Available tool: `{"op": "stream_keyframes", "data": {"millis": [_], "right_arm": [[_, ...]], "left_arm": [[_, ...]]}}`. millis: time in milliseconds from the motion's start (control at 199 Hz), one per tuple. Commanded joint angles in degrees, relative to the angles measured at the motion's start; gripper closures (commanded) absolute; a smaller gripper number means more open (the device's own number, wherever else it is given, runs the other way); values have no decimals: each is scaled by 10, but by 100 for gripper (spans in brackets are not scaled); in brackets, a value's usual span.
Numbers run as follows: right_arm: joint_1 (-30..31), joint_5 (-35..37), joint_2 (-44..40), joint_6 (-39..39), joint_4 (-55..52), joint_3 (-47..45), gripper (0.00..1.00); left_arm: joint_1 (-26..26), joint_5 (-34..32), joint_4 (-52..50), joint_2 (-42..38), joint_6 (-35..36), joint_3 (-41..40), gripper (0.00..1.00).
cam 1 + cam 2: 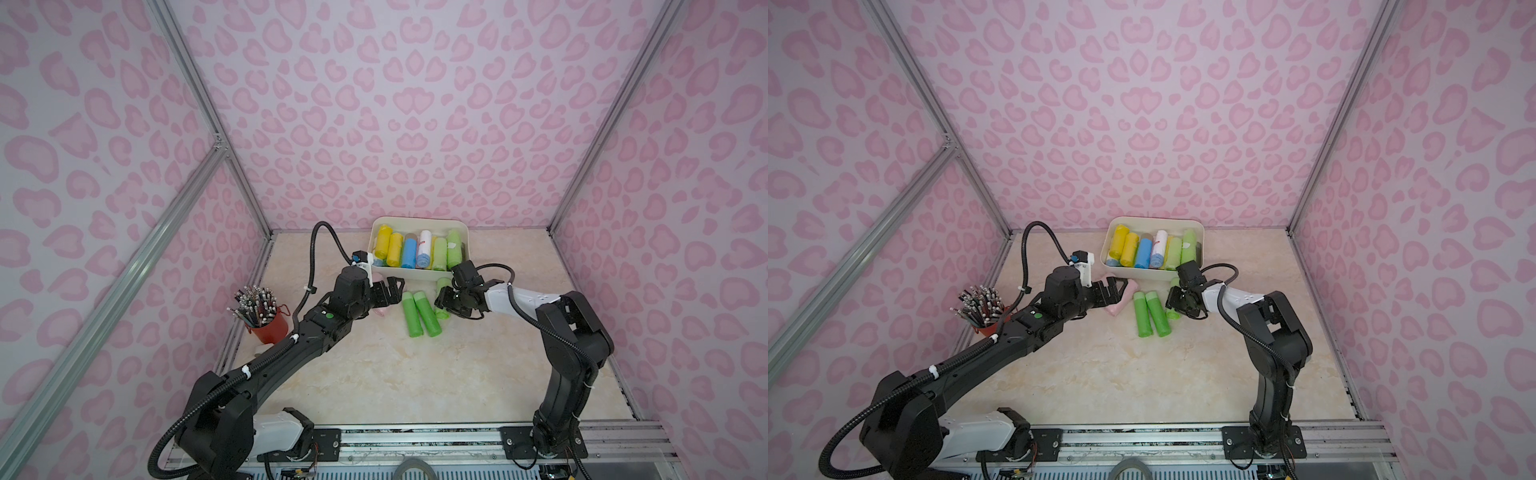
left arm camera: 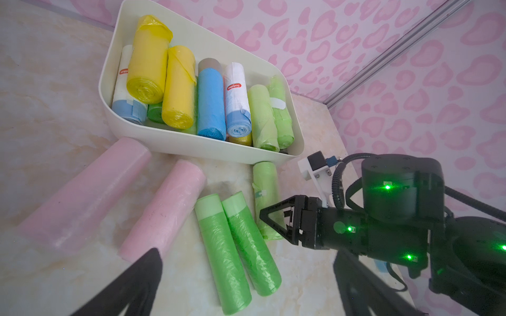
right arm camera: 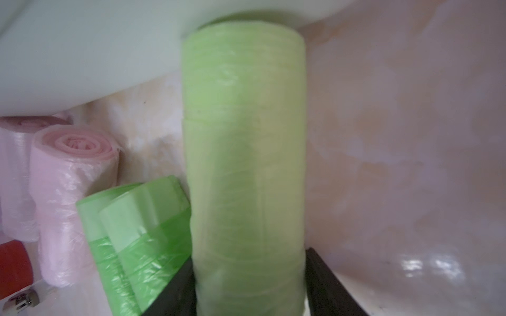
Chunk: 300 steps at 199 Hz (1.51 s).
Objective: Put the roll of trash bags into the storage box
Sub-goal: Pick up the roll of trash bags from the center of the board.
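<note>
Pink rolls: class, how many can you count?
2: one pink roll before the storage box, the other beside it, next to the green rolls. More may be hidden.

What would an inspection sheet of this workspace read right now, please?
Surface: pale marbled tabletop.
Job's things: storage box holds many rolls; pale green roll, two bright green rolls and two pink rolls lie outside it.
Clutter: red cup of pencils.
Grippers: left gripper open near the pink rolls; right gripper straddles the pale green roll, grip unclear.
Cables: black conduit arches off each arm.
Surroundings: pink patterned walls, aluminium frame.
</note>
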Motion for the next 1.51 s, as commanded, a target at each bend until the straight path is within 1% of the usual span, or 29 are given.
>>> {"op": "stream_keyframes", "data": {"millis": [0,151,282,478,579,700,765,957,1364,1420,1505], "right_arm": [[5,43,9,-25,-42,8,40],[6,45,22,-33,-55,21,40],[7,50,37,-41,-69,38,41],[10,36,44,-45,-84,54,48],[13,43,32,-48,-93,54,54],[16,41,16,-47,-97,49,56],[18,38,7,-44,-100,45,60],[22,27,-26,-34,-102,24,63],[23,0,-98,5,-101,-4,63],[23,-3,-108,11,-101,-8,65],[22,-5,-124,17,-112,-11,65]], "left_arm": [[0,-2,8,6,11,1,3],[0,-11,12,20,12,-3,4],[0,0,16,30,12,-3,4],[0,-6,17,33,13,-6,4],[0,-7,19,34,14,-8,4],[0,-8,18,37,14,-8,4],[0,-5,18,37,14,-8,4],[0,15,24,34,9,-9,4],[1,16,39,31,5,-26,5],[1,16,43,32,4,-29,5],[1,14,47,31,1,-32,5]]}}
